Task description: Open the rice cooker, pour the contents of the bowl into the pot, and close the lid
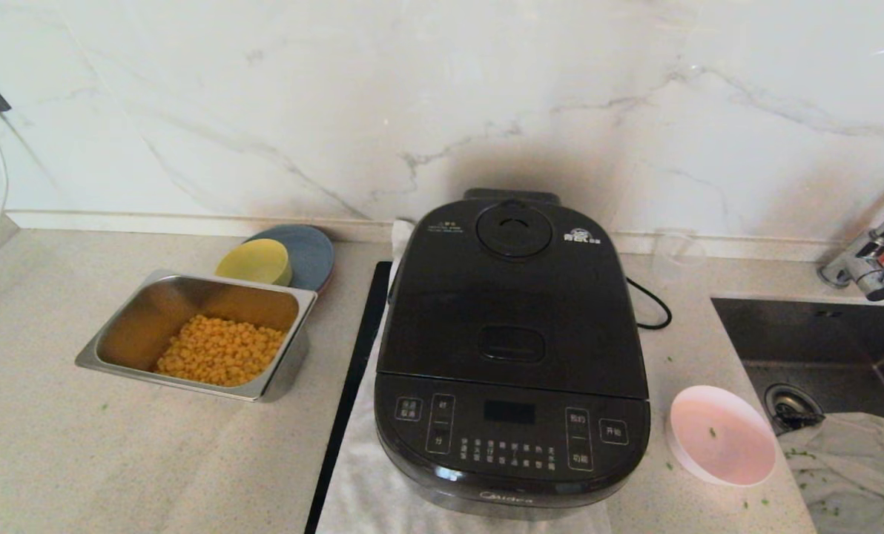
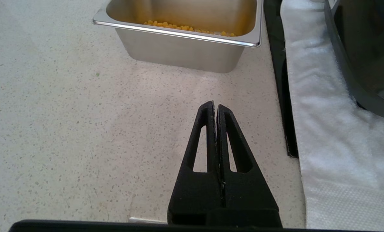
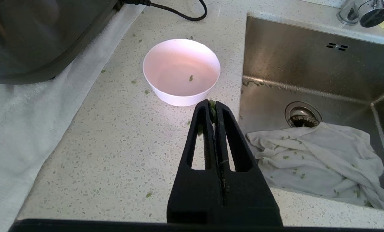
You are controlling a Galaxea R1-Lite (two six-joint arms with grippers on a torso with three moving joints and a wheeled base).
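The black rice cooker (image 1: 512, 356) stands in the middle of the counter with its lid (image 1: 512, 297) down, so the pot is hidden. The pale pink bowl (image 1: 722, 435) (image 3: 181, 71) sits to its right, near the sink, holding only one green herb bit (image 3: 191, 78). Neither arm shows in the head view. My right gripper (image 3: 213, 103) hovers shut just short of the bowl, with green bits stuck between its tips. My left gripper (image 2: 215, 106) is shut over bare counter in front of the steel tray.
A steel tray (image 1: 197, 334) (image 2: 179, 35) with corn kernels sits left of the cooker, with yellow and blue dishes (image 1: 279, 258) behind it. A white towel (image 3: 21, 106) lies under the cooker. The sink (image 3: 311, 80) at right holds a white cloth (image 3: 317, 158). Green bits dot the counter.
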